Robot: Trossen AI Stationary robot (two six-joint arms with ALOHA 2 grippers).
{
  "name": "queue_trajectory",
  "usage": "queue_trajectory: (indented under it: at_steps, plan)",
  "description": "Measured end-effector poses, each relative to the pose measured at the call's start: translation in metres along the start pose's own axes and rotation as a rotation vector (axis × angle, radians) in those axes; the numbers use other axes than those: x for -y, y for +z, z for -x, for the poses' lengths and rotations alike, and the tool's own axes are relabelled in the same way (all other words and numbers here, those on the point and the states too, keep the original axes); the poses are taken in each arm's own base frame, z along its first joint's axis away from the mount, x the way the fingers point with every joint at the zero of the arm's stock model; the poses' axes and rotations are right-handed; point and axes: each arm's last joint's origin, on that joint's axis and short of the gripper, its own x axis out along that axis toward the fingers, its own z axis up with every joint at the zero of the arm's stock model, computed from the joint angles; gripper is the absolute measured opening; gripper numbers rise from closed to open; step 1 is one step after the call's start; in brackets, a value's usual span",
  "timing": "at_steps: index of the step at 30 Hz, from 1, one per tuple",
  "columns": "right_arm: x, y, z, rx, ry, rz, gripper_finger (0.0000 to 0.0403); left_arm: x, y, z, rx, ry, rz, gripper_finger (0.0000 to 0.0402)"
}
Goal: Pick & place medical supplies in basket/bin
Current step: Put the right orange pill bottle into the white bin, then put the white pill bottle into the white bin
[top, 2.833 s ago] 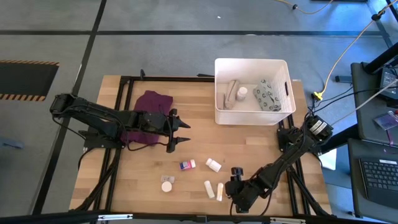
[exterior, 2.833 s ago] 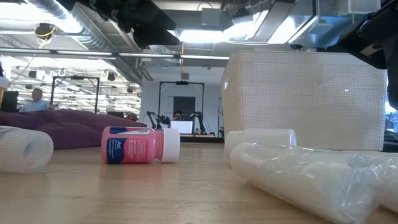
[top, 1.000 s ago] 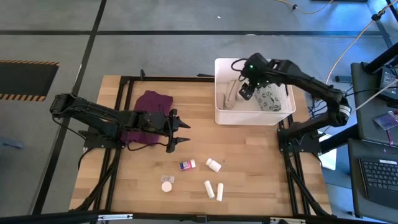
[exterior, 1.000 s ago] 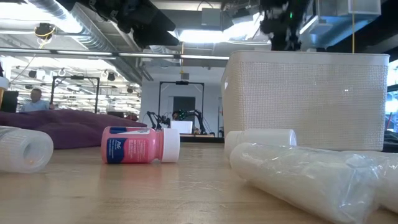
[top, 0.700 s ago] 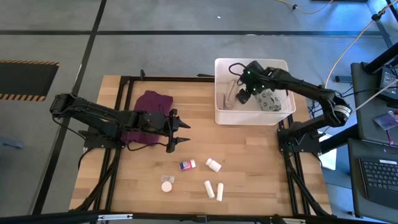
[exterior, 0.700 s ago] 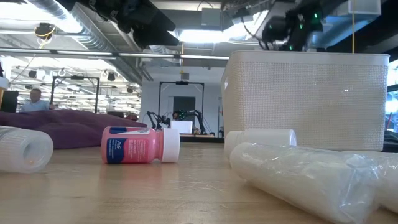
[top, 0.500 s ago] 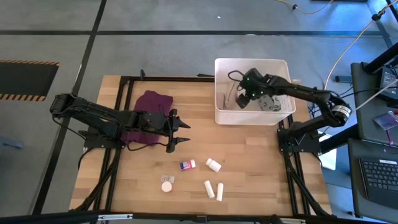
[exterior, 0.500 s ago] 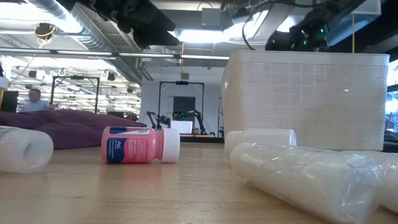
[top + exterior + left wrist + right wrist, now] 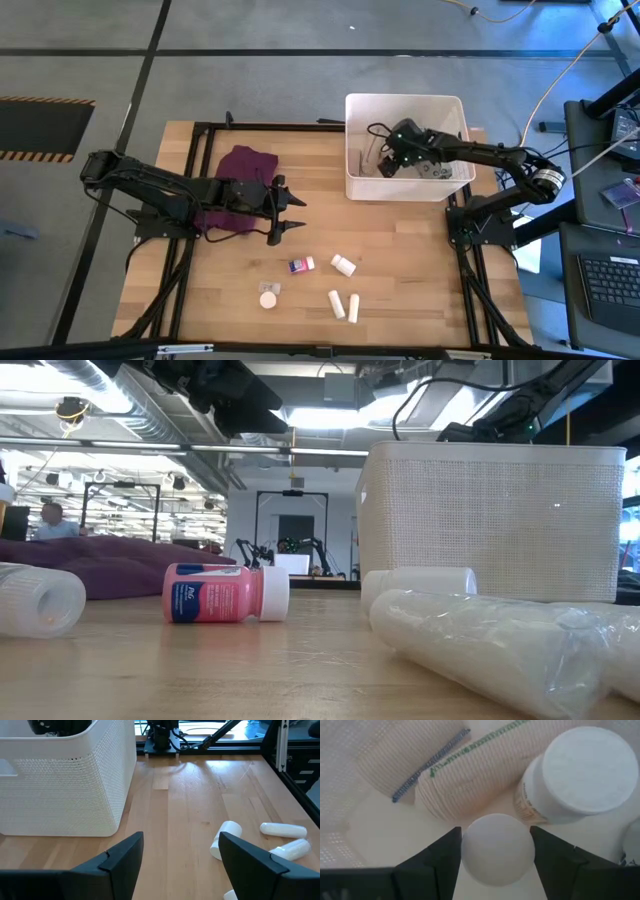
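The right gripper has come down inside the white tub, with its fingers closed on a round white container just above the beige rolls. Release looks near. The left gripper waits half open, holding nothing, beside the purple cloth.
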Motion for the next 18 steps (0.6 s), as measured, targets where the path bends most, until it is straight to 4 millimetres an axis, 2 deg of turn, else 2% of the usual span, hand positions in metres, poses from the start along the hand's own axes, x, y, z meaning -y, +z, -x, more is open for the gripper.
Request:
queue_trajectory:
  at_steps: [9,18]
  plan:
    - [0.0002,-0.0015,0.0000,-0.016,0.002,-0.008,0.0220,-0.0001,0.0000,0.0000,0.000,0.000,0.000,0.0251]
    - [0.0002,-0.0018,0.0001,-0.021,0.003,-0.031,0.0277,0.0000,0.0000,0.0000,0.000,0.000,0.000,0.0251]
